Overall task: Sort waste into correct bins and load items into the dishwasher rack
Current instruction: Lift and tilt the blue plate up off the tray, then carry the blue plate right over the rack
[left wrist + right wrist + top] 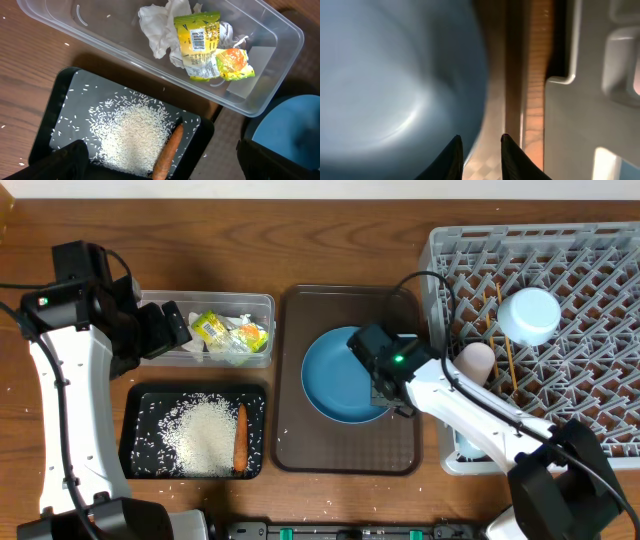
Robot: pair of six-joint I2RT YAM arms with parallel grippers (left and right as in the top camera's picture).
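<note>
The large blue round plate (pixel 335 375) lies flat in the dark brown serving tray (pixel 300 442), mid-worktop, just left of the big grey lattice dishwasher rack (pixel 600 300), and I'm at its right-hand rim. My right gripper (pixel 481 136) is down low there, its fingers drawn close with only a narrow gap. The rim seems to run in between the tips, but the wrist view is blurred, so I can't tell whether I have a real pinch on it.

To do this well, I reckon I want the rim seated deep between the fingers before lifting. Then I should tip the plate up on edge gently, since a flat, smooth plate can swing or slip out of a shallow bite.

My right forearm slants up from the near right corner, past the rack's front-left corner, with the wrist bent down over the tray. My left gripper (pixel 165 160) hangs wide open and empty, over by the clear tub and black tray.
</note>
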